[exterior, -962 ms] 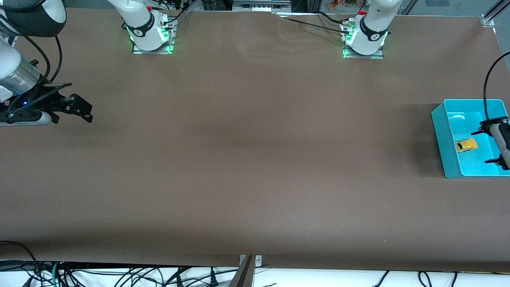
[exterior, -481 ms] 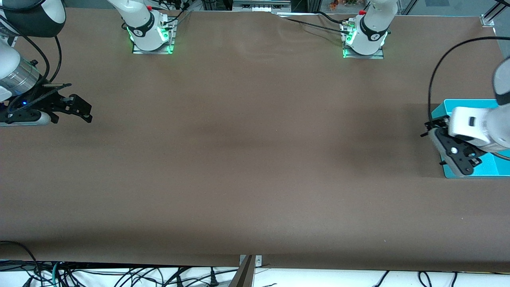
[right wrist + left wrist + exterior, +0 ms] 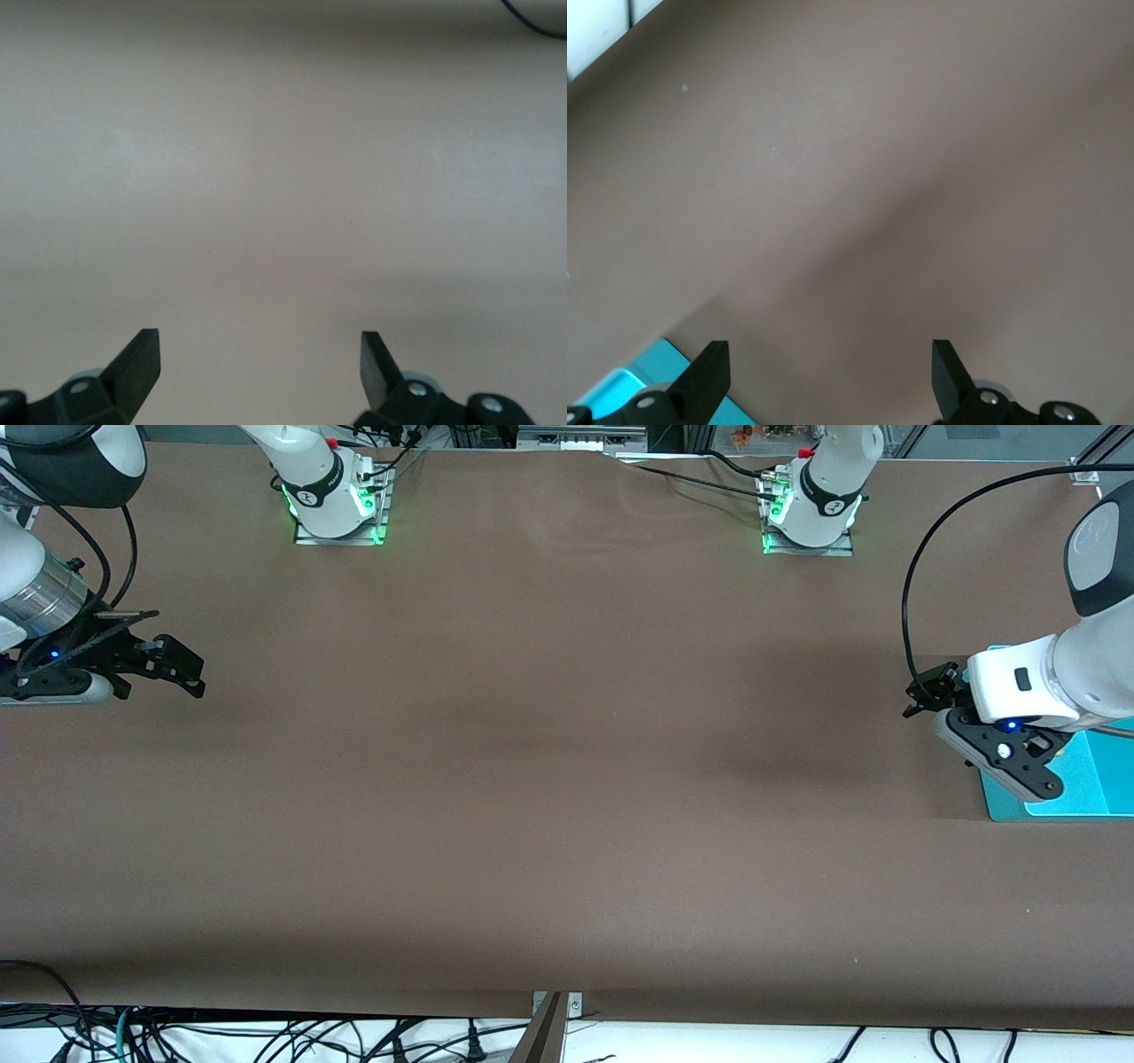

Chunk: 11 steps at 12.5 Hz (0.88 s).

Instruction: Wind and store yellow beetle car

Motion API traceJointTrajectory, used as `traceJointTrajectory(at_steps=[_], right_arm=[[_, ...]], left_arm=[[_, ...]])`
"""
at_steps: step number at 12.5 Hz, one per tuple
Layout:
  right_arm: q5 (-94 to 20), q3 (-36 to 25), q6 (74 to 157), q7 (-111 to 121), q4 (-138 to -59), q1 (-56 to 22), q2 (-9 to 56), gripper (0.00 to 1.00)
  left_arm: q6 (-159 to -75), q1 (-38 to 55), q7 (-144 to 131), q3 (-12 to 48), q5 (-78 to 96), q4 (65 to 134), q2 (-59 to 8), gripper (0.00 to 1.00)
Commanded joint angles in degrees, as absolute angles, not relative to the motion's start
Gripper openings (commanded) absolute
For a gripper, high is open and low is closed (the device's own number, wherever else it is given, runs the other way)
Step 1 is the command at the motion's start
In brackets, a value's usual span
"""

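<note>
The yellow beetle car is hidden in every view. In the front view my left arm covers the inside of the teal bin (image 3: pixel 1001 810). My left gripper (image 3: pixel 990 763) hangs open and empty over the bin's edge that faces the middle of the table. In the left wrist view its jaws (image 3: pixel 830 363) stand wide apart over bare brown table, with a corner of the bin (image 3: pixel 620 390) beside one finger. My right gripper (image 3: pixel 197 675) is open and empty and waits over the right arm's end of the table. The right wrist view (image 3: pixel 261 354) shows only bare table.
The brown table (image 3: pixel 567 779) stretches between the two grippers. The arm bases (image 3: pixel 337 505) (image 3: pixel 811 514) stand along the back edge. A black cable (image 3: pixel 921 576) loops above the bin. Cables hang past the table's front edge (image 3: pixel 266 1036).
My left arm has swung from over the inside of the bin toward the table's middle and now covers the car that lay in the bin. The right arm has not moved.
</note>
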State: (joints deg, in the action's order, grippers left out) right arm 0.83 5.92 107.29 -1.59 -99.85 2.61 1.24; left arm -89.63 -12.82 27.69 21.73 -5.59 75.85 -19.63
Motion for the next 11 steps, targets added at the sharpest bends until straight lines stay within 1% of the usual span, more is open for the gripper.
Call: traceJointTrajectory(at_steps=[1, 3, 5, 8, 10, 11], right_arm=[[0.53, 5.71, 106.61, -1.49, -98.88, 2.46, 1.58, 1.00], [0.53, 5.71, 106.61, -1.49, -98.88, 2.46, 1.58, 1.00], [0.53, 5.71, 106.61, -1.49, -98.88, 2.46, 1.58, 1.00], [0.53, 5.71, 106.70, -1.58, -98.88, 2.46, 1.58, 1.00], [0.53, 5.71, 106.70, -1.50, -98.88, 2.46, 1.58, 1.00], [0.53, 5.71, 106.70, -1.49, -98.88, 2.46, 1.58, 1.00]], left_arm=[[-89.03, -5.57, 19.19, 14.44, -3.78, 79.00, -15.13, 1.00], [-89.91, -0.55, 15.66, 8.81, -3.78, 81.82, -12.14, 1.00], [-92.44, 1.40, 14.24, 4.50, -3.69, 83.22, -10.38, 1.00], [-99.47, 2.81, 13.63, 1.59, -2.65, 94.01, -3.10, 1.00], [-100.28, 5.79, 8.56, -3.67, 1.48, 100.34, 1.56, 1.00], [-101.15, 5.80, 8.87, -3.60, 0.97, 101.33, 2.36, 1.00]])
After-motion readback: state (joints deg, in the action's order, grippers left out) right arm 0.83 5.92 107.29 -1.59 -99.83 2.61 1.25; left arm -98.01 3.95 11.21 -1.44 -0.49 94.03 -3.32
